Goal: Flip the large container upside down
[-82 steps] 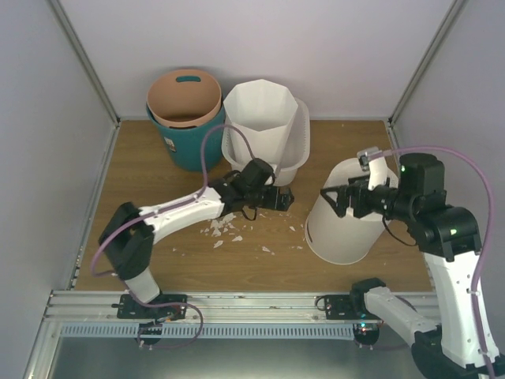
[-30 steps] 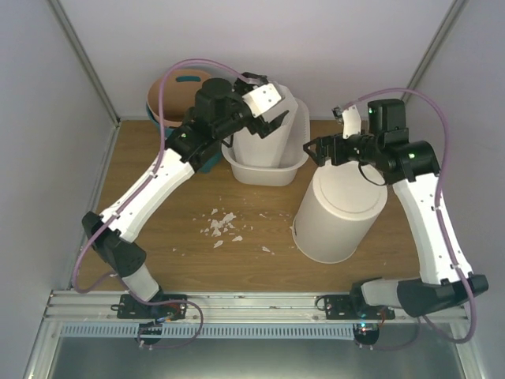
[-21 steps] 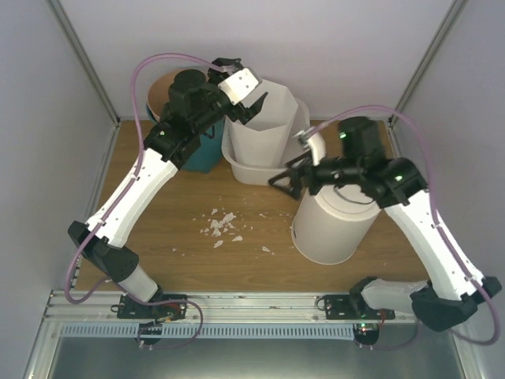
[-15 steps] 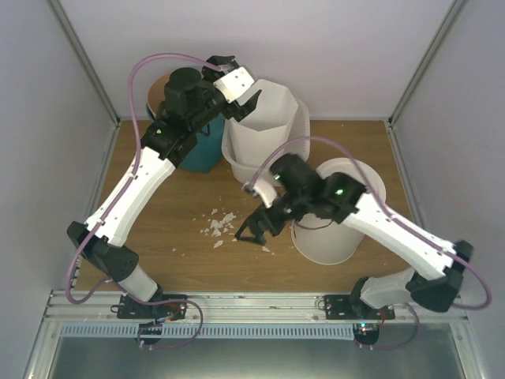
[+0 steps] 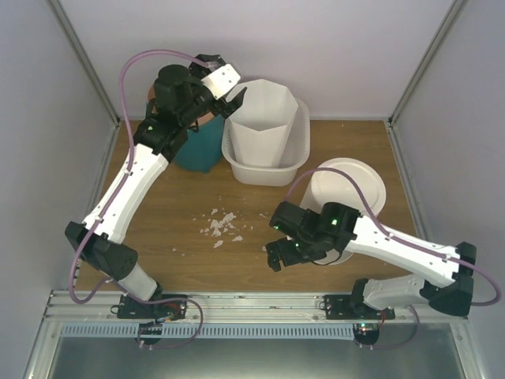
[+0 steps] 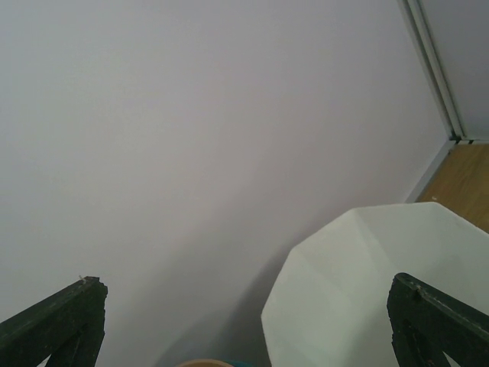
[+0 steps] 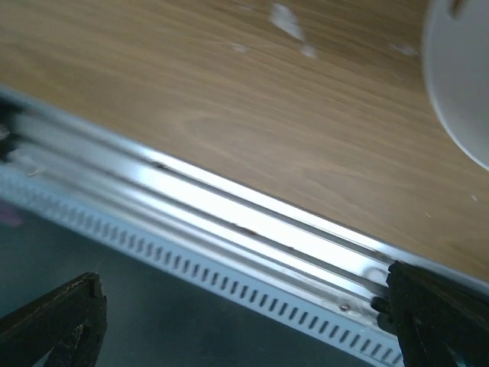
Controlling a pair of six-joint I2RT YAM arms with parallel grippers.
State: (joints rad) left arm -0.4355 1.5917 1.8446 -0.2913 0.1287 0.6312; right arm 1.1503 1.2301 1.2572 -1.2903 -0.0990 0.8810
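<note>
The large container [image 5: 267, 170], a wide white tub, stands open side up at the back of the table. A tall octagonal white bin [image 5: 260, 120] stands inside it. My left gripper [image 5: 228, 80] hangs open in the air just left of the octagonal bin's rim, above the teal bin, touching nothing. In the left wrist view the octagonal bin [image 6: 382, 294] shows low on the right and the left gripper [image 6: 244, 325] holds nothing. My right gripper [image 5: 274, 254] is low over the table's front, open and holding nothing. In the right wrist view the right gripper [image 7: 244, 325] faces the front rail.
A teal bin with a tan liner [image 5: 189, 146] stands left of the tub. A round white bin [image 5: 348, 199] sits upside down on the right, partly covered by my right arm. White scraps [image 5: 221, 227] lie mid-table. The metal front rail [image 7: 229, 222] runs under the right gripper.
The right arm swung from above the round bin down and left to the table's front. The left arm drifted left and up, away from the octagonal bin. Both grippers stayed open.
</note>
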